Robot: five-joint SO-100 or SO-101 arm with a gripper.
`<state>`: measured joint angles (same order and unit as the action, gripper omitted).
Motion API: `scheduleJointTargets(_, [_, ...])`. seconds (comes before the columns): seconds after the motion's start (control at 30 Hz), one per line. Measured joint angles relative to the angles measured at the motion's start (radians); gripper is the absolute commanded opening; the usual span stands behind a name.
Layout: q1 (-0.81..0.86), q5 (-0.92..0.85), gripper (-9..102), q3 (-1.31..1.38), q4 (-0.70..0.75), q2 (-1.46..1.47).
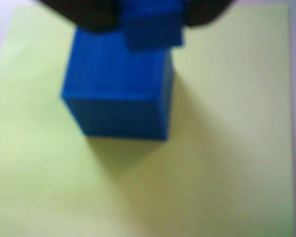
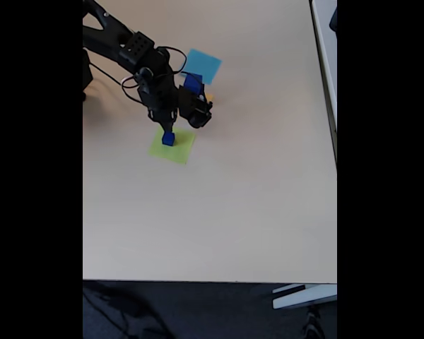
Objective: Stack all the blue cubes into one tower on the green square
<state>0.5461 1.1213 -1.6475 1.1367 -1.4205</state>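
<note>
In the wrist view a blue cube [image 1: 119,91] sits on the green square [image 1: 212,148], toward the sheet's upper left, one side face turned to the camera and its shadow falling down and to the right across the paper. A smaller cube [image 1: 152,27] is at its top rear edge, between the two dark fingers [image 1: 91,14] that enter from the top of the picture; the fingers flank it closely and seem to pinch it, though blur hides the contact, and I cannot tell whether it already rests on the cube below or hangs just above it. The gripper [image 1: 148,17] is cropped by the top edge. In the fixed view the black arm [image 2: 138,56] reaches in from the upper left over the pale table [image 2: 254,198], and its gripper [image 2: 168,129] points down at a small blue stack [image 2: 168,139] on the green square [image 2: 178,150]. Another blue cube [image 2: 192,82] shows just behind the arm's wrist, near a light blue square [image 2: 205,65], with a sliver of yellow [image 2: 209,97] beside it.
</note>
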Motion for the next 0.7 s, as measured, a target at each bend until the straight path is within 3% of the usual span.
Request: scheduleJointTargets(0.7, [0.021, -0.035, 0, -0.008, -0.025, 0.018])
